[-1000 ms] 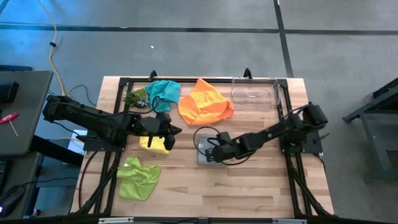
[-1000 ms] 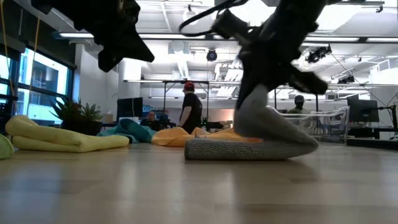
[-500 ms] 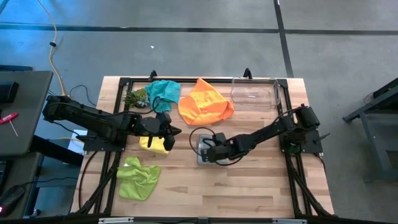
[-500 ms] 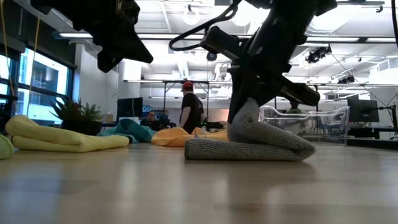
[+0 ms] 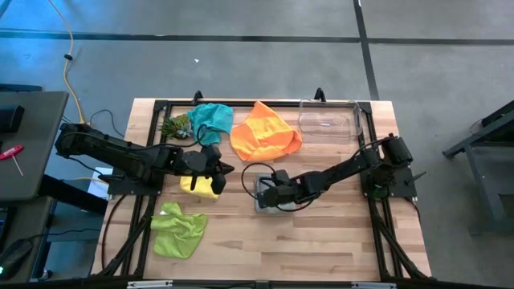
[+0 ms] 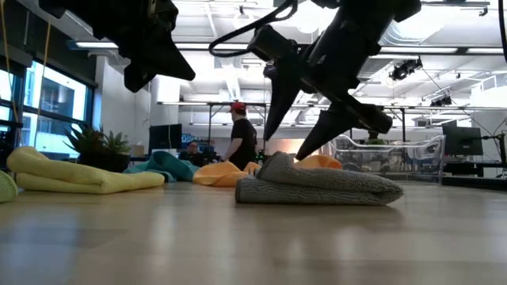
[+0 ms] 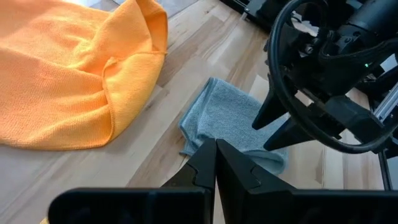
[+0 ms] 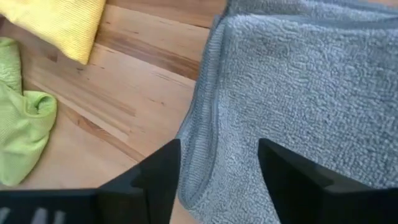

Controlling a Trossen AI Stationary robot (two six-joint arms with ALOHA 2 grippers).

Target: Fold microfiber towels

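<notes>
No legible writing on any item. The grey towel (image 6: pixel 317 188) lies folded at frame centre, the right gripper (image 6: pixel 297 131) spread open above it. The left gripper (image 5: pixel 215 170), fingers shut and empty, hovers over the yellow towel (image 5: pixel 195 187).

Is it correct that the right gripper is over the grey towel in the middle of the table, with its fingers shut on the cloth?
Not quite. The right gripper is over the grey towel in the middle of the table, but its fingers stand open, spread apart above the cloth and holding nothing. The low view shows this plainly.
</notes>
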